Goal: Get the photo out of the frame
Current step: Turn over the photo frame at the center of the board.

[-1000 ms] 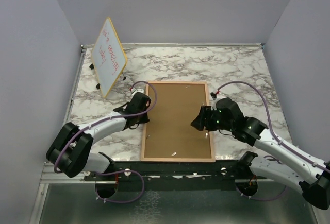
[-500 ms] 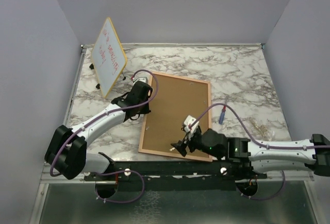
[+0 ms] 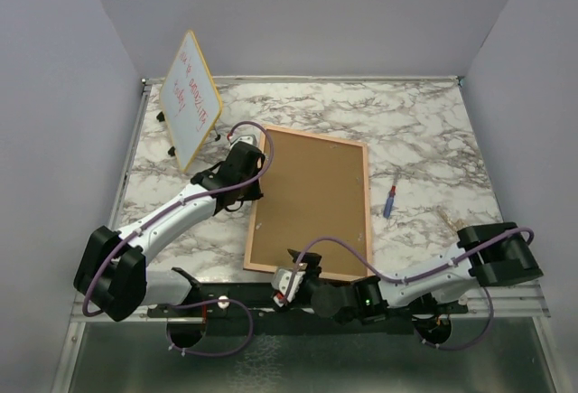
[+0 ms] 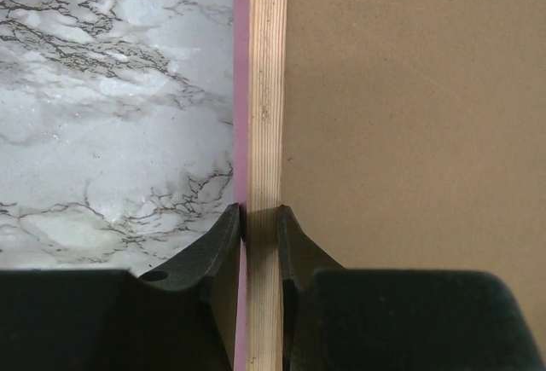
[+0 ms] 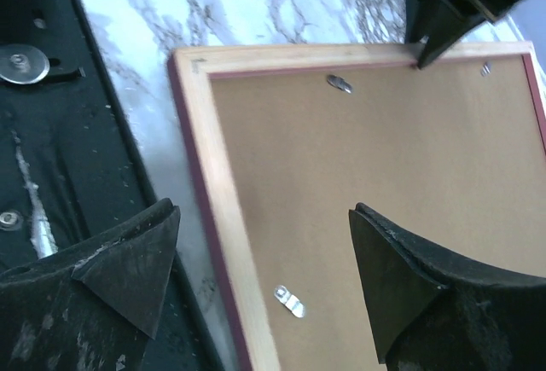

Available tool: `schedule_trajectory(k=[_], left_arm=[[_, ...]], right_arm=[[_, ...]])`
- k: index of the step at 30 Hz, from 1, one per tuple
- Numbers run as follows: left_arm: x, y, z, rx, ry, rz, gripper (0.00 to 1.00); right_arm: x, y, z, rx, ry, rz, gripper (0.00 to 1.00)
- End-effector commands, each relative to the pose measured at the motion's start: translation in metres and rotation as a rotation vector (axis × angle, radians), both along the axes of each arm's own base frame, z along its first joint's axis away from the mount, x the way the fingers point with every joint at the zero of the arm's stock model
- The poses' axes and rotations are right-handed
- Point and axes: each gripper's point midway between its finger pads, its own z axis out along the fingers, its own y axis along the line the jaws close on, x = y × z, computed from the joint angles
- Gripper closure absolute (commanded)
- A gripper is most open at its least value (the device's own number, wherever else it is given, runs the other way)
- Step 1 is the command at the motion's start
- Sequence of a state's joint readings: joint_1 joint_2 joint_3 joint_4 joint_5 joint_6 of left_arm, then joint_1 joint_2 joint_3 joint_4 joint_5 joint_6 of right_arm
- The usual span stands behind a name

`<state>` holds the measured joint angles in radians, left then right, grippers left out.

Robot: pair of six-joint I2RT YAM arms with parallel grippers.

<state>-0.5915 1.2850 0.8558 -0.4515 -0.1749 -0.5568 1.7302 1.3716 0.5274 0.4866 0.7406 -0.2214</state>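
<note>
Skewed since a second ago, the frame (image 3: 312, 203) is back-up, its left side lifted off the marble table (image 3: 424, 131), its long axis near-to-far and its far end leaning right: brown fibreboard in pink-edged pale wood. The outstretched left gripper (image 4: 260, 217) pinches its left rail. The low-folded right gripper (image 5: 263, 213) gapes over the near-left corner, beside a metal clip (image 5: 290, 300).

Your marbled worktop (image 3: 424, 131) held the frame (image 3: 312, 203) back-up with its left side lifted, a yellow-edged whiteboard (image 3: 191, 99) propped far-left, and a small blue-and-red tool (image 3: 389, 201) beside the frame.
</note>
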Motion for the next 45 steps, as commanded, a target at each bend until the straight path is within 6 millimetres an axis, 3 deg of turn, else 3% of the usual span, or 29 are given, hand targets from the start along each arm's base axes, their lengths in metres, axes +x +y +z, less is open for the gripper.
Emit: schedule_trajectory(k=[1, 6, 16, 21, 27, 35, 40, 45], left_arm=[[0.013, -0.020, 0.042, -0.124, -0.094, -0.009, 1.00], [0.012, -0.022, 0.043, -0.136, -0.090, -0.015, 1.00], [0.007, -0.026, 0.047, -0.169, -0.077, -0.021, 1.00], [0.004, -0.025, 0.044, -0.169, -0.067, -0.022, 1.00], [0.003, -0.025, 0.044, -0.174, -0.065, -0.019, 1.00], [0.003, -0.025, 0.043, -0.175, -0.063, -0.018, 1.00], [0.001, -0.024, 0.041, -0.174, -0.061, -0.019, 1.00], [0.000, -0.020, 0.039, -0.163, -0.079, -0.018, 1.00]], right_arm=[[-0.010, 0.024, 0.015, 0.038, -0.079, -0.023, 0.15], [-0.020, 0.039, 0.001, 0.017, -0.092, -0.007, 0.16], [0.001, 0.029, -0.028, -0.085, -0.213, -0.140, 0.25], [0.008, 0.029, -0.032, -0.112, -0.302, -0.175, 0.35], [0.018, 0.026, -0.018, -0.081, -0.410, -0.232, 0.47], [0.022, 0.030, -0.027, -0.121, -0.436, -0.239, 0.63], [0.026, 0.027, -0.022, -0.126, -0.450, -0.285, 0.90], [0.029, 0.027, -0.018, -0.115, -0.485, -0.321, 0.98]])
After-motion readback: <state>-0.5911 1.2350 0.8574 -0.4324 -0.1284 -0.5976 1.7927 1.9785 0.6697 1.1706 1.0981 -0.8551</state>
